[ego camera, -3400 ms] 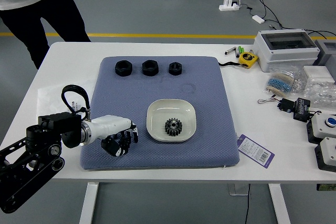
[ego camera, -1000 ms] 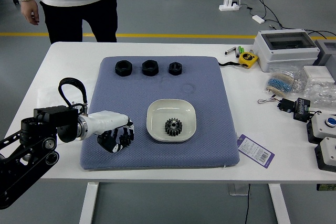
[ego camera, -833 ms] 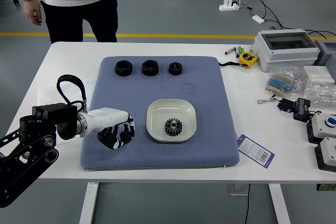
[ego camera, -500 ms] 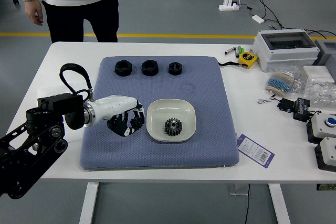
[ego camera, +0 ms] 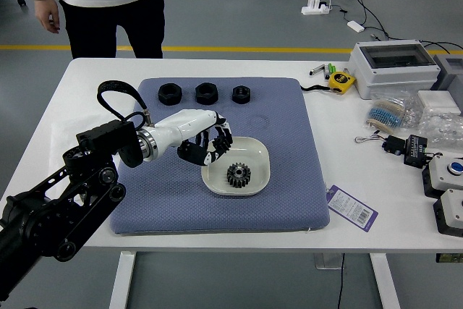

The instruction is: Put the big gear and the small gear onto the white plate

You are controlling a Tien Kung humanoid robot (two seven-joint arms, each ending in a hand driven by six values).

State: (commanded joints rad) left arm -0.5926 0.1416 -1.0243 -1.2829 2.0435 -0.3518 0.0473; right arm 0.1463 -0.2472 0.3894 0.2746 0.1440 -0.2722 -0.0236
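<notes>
One left robot hand [ego camera: 208, 142], black and white, over the far-left rim of the white plate [ego camera: 255, 151]; whether it is spread, closed or clamped on something, I cannot tell. One dark toothed gear [ego camera: 239, 174], lying in the plate, nearer the robot than the hand and to its right. Three black nuts [ego camera: 207, 93], in a row along the far side of the blue-grey mat [ego camera: 289, 200]. One person's hand [ego camera: 48, 17], hanging beyond the table [ego camera: 362, 229].
</notes>
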